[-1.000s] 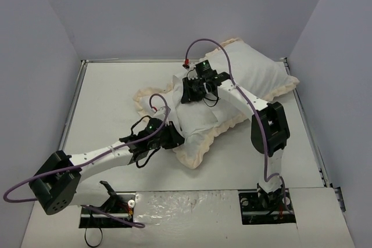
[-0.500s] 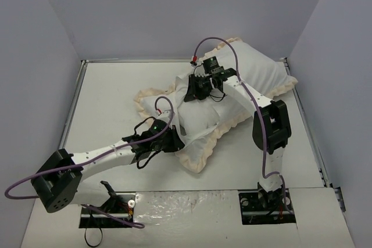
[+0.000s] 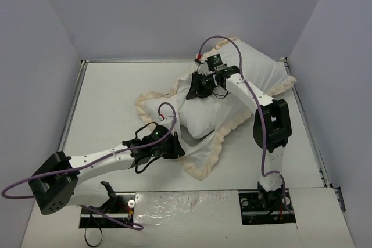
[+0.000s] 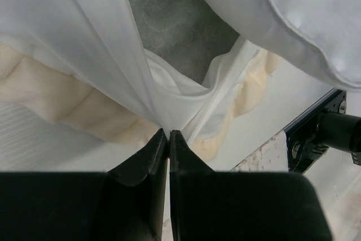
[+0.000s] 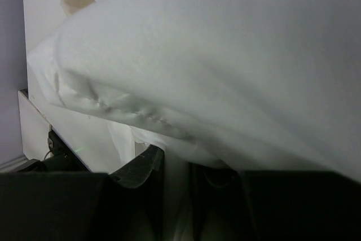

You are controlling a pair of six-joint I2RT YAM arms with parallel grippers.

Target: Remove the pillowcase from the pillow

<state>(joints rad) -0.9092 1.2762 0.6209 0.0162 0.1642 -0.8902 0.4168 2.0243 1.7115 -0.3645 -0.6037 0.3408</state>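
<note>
The pillowcase (image 3: pixel 204 161), white with a cream frill, lies across the middle of the table. The plump white pillow (image 3: pixel 200 117) bulges out of its open near end. My left gripper (image 3: pixel 174 148) is shut on the pillowcase's white opening edge, low near the table. In the left wrist view the jaws (image 4: pixel 168 132) pinch that white fabric (image 4: pixel 113 66), with the grey fuzzy inside (image 4: pixel 180 21), the frill (image 4: pixel 67 105) and the pillow (image 4: pixel 293 15) beyond. My right gripper (image 3: pixel 196 88) is shut on a fold of the pillow (image 5: pixel 225 55) and lifts it; fabric fills the jaws (image 5: pixel 177 167).
The white table (image 3: pixel 110 97) has raised rails at the left and right edges and grey walls at the back and both sides. The right arm's base and mount (image 3: pixel 268 196) stand at the near edge and show in the left wrist view (image 4: pixel 321 134).
My left gripper has drawn the pillowcase edge nearer, spreading a frilled flap. My right gripper has barely moved with the pillow.
</note>
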